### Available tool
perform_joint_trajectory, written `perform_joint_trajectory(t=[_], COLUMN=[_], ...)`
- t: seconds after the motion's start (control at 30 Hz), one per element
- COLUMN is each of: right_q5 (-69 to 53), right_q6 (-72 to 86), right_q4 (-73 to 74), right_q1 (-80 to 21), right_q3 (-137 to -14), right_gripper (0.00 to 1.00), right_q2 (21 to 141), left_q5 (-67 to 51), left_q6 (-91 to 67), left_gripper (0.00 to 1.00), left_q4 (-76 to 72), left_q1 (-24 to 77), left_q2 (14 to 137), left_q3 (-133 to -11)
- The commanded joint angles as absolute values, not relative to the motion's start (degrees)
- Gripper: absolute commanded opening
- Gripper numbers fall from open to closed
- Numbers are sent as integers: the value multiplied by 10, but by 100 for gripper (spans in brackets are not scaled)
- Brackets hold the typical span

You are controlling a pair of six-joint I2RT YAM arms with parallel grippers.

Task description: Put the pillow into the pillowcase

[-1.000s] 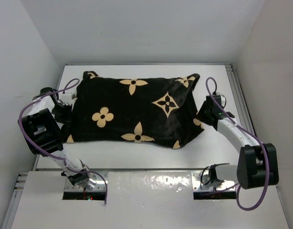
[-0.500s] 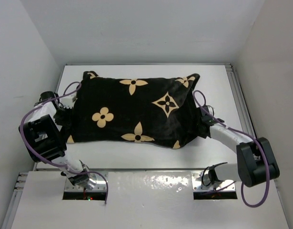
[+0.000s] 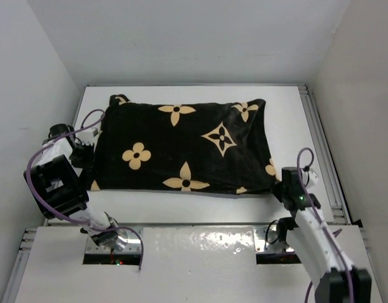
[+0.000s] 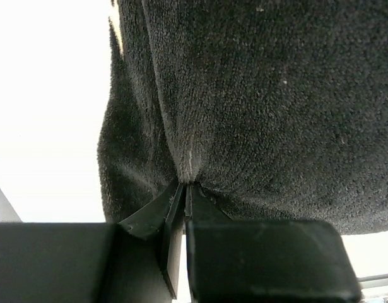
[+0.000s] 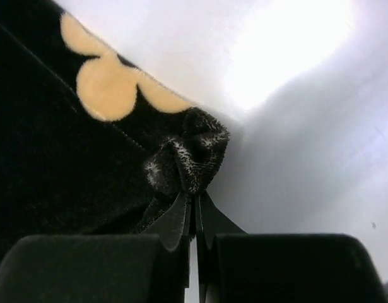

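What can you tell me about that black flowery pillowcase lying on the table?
The pillowcase is black, velvety fabric printed with tan four-petal flowers and a diamond star. It lies plump across the white table, long side left to right, its filling hidden. The left gripper is shut on a fold at its left edge; the right gripper pinches its near right corner, bunching the cloth.

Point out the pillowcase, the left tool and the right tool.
pillowcase (image 3: 181, 142): top view, middle of its upper face.
left tool (image 4: 184, 188): left wrist view, between fingertips pinching fabric.
right tool (image 5: 195, 197): right wrist view, between fingertips at the corner.
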State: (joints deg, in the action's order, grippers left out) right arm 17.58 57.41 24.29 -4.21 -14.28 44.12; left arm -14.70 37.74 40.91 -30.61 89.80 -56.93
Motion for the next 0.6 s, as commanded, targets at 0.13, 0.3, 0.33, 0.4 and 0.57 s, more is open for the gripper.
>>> perform_joint_trajectory(t=[0.13, 0.3, 0.33, 0.4, 0.57], right_q5=[221, 261, 270, 290, 261], right_q6=[752, 790, 792, 810, 708], right_q4=[427, 523, 538, 567, 422], right_q1=[-18, -17, -17, -17, -17], right_q3=[-81, -112, -131, -147, -141], right_gripper=[10, 14, 14, 15, 34], right_q2=[187, 183, 182, 158, 115], left_q5=[-150, -143, -143, -143, -127], left_q6=[399, 408, 410, 415, 428], left_gripper=[3, 2, 2, 2, 2], left_q4=[415, 425, 428, 429, 446], left_q1=[-321, -322, -323, -323, -330], left_q2=[890, 882, 876, 870, 851], left_q3=[-571, -575, -575, -569, -572])
